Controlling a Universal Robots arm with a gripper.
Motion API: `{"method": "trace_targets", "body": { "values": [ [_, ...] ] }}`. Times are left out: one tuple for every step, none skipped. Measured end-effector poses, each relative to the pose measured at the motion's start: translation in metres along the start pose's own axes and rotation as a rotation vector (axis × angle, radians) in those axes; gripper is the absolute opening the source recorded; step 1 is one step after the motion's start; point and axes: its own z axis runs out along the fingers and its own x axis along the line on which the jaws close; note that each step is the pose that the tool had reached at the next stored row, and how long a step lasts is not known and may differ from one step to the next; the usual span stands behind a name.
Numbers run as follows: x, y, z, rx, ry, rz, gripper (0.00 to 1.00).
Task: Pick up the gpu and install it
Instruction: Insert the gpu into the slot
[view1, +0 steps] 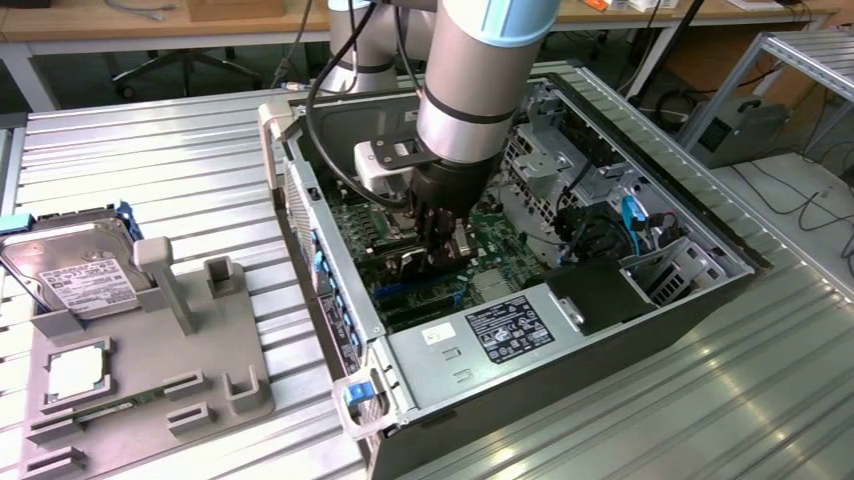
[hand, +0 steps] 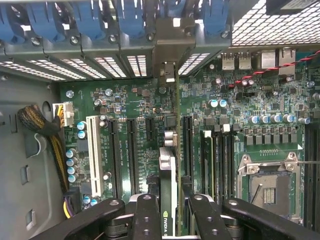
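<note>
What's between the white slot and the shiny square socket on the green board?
In the wrist view: black slots and the gpu, held on edge by the gripper.

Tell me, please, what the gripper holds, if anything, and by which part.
The gripper grips the thin, flat, dark rectangular gpu by its top long edge.

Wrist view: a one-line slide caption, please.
End effector gripping the gpu edge-on over the green motherboard inside the computer case.
</note>
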Motion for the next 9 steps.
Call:
{"method": "trace_targets", "body": {
  "values": [
    [0.0000,0.0000,0.0000,-0.0001,-0.0003,-0.001,0.27],
    [0.0001,0.0000,0.0001,-0.0001,-0.0004,-0.001,0.27],
    [0.0001,0.0000,0.0005,-0.0001,-0.0006,-0.001,0.27],
    [0.0001,0.0000,0.0008,-0.0002,-0.0017,-0.001,0.27],
    [0.0001,0.0000,0.0011,-0.0002,-0.0023,-0.001,0.27],
    [0.0001,0.0000,0.0013,-0.0003,-0.0042,-0.002,0.27],
    [0.0001,0.0000,0.0013,-0.0002,-0.0054,-0.001,0.27],
    [0.0001,0.0000,0.0013,-0.0004,-0.0071,-0.001,0.27],
    [0.0001,0.0000,0.0013,-0.0007,-0.0134,-0.001,0.27]
  ]
}}
